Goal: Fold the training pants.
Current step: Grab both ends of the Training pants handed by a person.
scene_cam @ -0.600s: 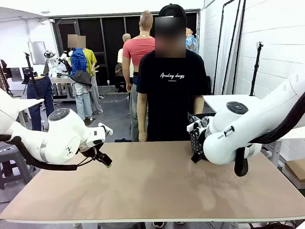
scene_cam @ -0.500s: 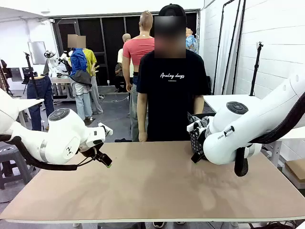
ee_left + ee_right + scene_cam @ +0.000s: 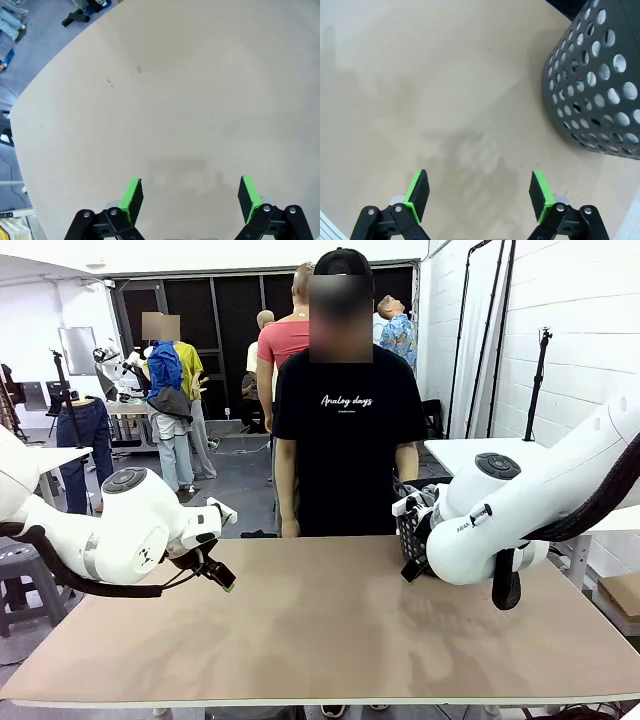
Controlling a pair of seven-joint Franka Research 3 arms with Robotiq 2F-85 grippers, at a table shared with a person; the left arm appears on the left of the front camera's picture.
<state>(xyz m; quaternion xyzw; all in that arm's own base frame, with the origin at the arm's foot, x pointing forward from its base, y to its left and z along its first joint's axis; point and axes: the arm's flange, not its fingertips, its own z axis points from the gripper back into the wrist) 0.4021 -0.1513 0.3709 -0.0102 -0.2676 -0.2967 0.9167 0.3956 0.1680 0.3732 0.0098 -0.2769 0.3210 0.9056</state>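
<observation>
Training pants in neither grip: left claw (image 3: 190, 194) and right claw (image 3: 480, 192) hover wide-open above table (image 3: 320, 640).

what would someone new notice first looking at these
A person in a black T-shirt stands at the far edge of the tan table, in the middle. The white left arm and right arm flank it, with the left gripper and right gripper both open above it, green-padded fingers spread. A black perforated basket stands on the table beside the right gripper.
</observation>
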